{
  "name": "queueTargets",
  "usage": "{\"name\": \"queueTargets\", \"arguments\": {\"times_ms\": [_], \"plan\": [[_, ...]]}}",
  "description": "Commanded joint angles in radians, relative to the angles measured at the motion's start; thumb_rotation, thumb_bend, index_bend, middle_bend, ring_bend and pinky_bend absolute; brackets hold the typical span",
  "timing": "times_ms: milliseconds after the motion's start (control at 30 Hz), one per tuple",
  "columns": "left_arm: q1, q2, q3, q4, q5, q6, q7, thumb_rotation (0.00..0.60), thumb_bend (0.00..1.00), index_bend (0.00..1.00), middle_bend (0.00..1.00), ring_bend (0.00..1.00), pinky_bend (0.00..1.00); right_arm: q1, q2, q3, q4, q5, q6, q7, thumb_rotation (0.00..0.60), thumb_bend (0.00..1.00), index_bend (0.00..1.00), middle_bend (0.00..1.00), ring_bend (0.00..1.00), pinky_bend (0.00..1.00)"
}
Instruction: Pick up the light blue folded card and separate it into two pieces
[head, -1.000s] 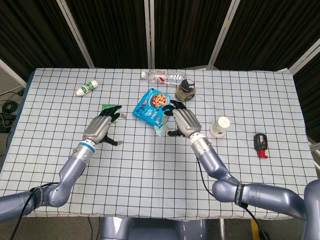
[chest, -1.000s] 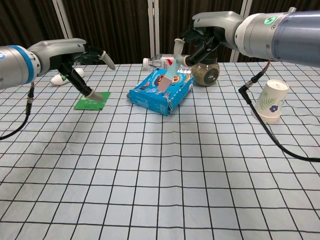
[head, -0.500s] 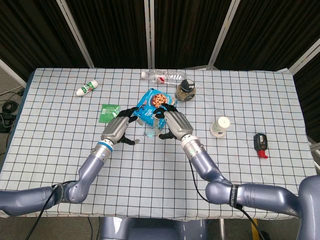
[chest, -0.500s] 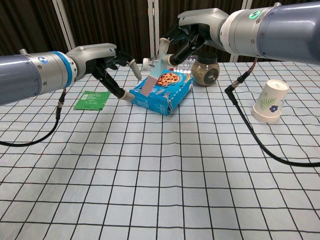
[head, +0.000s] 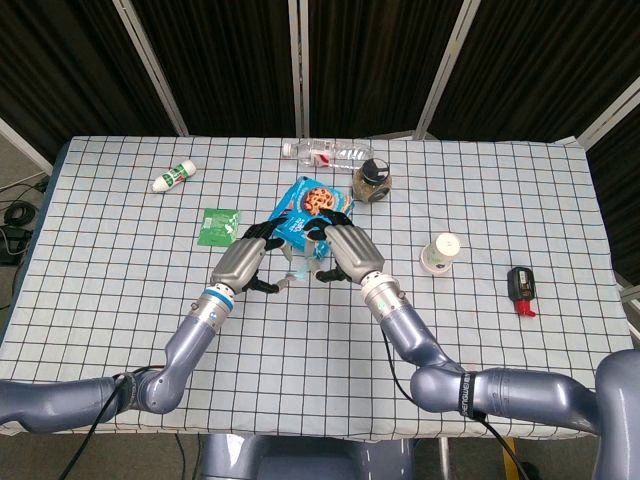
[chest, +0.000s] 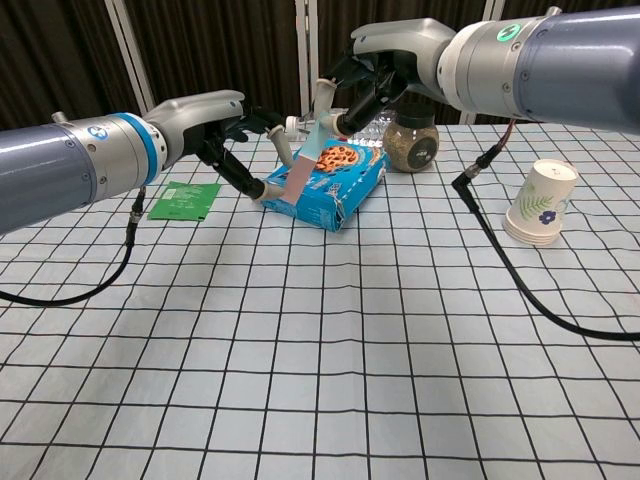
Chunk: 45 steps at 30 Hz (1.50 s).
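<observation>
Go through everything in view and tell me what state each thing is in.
Light blue card: lifted, held by right hand.
Left hand: open, reaching for card.
Cookie box: lying flat.
Water bottle: on its side.
Jar: upright.
Paper cup: standing upside down.
Green card: flat.

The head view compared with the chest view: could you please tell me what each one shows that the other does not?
Only the head view shows the small white bottle with a green band at far left and the black and red tool at right. Only the chest view shows the light blue folded card as a slanting strip whose top the right hand pinches, with the left hand reaching its lower end. Both show the blue cookie box, green card, glass jar and paper cup.
</observation>
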Motion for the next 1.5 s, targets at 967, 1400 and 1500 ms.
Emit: {"name": "queueTargets", "arguments": {"times_ms": [967, 1400, 1500], "plan": [[-0.015, -0.009, 0.009, -0.014, -0.006, 0.025, 0.007, 0.6, 0.37, 0.49, 0.0, 0.0, 0.0, 0.015, -0.01, -0.015, -0.024, -0.014, 0.016, -0.005, 0.6, 0.44, 0.74, 0.24, 0.0, 0.0], [-0.025, -0.018, 0.01, -0.015, -0.019, 0.022, 0.012, 0.6, 0.37, 0.5, 0.0, 0.0, 0.0, 0.012, 0.0, -0.019, -0.039, -0.037, 0.008, 0.008, 0.6, 0.44, 0.74, 0.24, 0.0, 0.0], [-0.026, -0.021, 0.01, -0.017, -0.021, 0.022, 0.013, 0.6, 0.42, 0.54, 0.0, 0.0, 0.0, 0.012, 0.001, -0.02, -0.04, -0.039, 0.007, 0.01, 0.6, 0.43, 0.74, 0.24, 0.0, 0.0]]}}
